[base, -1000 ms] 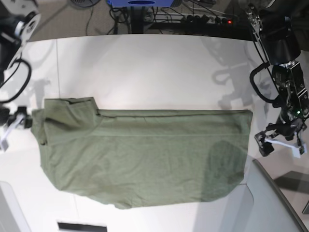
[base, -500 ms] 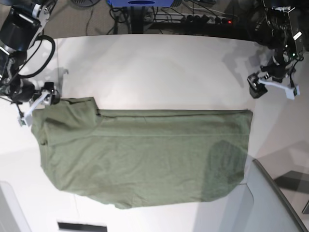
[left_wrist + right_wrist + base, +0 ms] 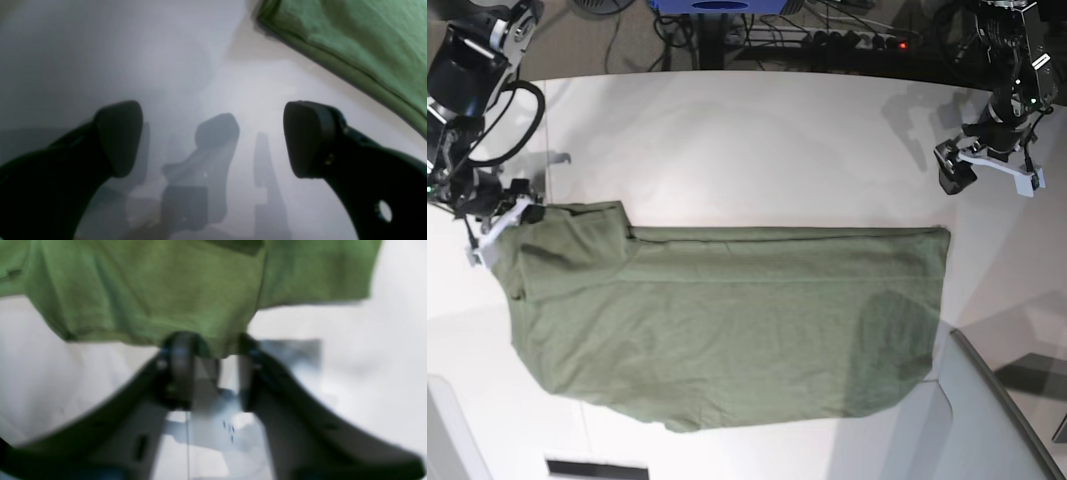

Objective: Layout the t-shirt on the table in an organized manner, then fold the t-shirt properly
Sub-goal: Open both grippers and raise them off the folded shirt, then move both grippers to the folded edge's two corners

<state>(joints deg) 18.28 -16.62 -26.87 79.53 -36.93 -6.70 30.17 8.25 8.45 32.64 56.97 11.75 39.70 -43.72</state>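
The olive-green t-shirt [image 3: 727, 320] lies flat across the white table [image 3: 747, 150], folded lengthwise, with its sleeve end at the left. My right gripper [image 3: 499, 228] sits at the shirt's upper left corner. In the blurred right wrist view [image 3: 217, 346] its fingers are drawn close together around the edge of the cloth [image 3: 150, 283]. My left gripper [image 3: 989, 172] is open and empty over bare table beyond the shirt's upper right corner. In the left wrist view [image 3: 213, 136] the shirt's hem [image 3: 360, 40] runs across the top right, apart from the fingers.
A grey angled panel [image 3: 987, 420] stands at the lower right, touching the shirt's corner area. Another pale panel [image 3: 442, 430] is at the lower left. Cables and a power strip [image 3: 857, 40] lie beyond the table's far edge.
The right gripper came up from the table's left side to the shirt's upper left corner and closed in on it. The left gripper moved from beside the shirt's right edge to the far right.
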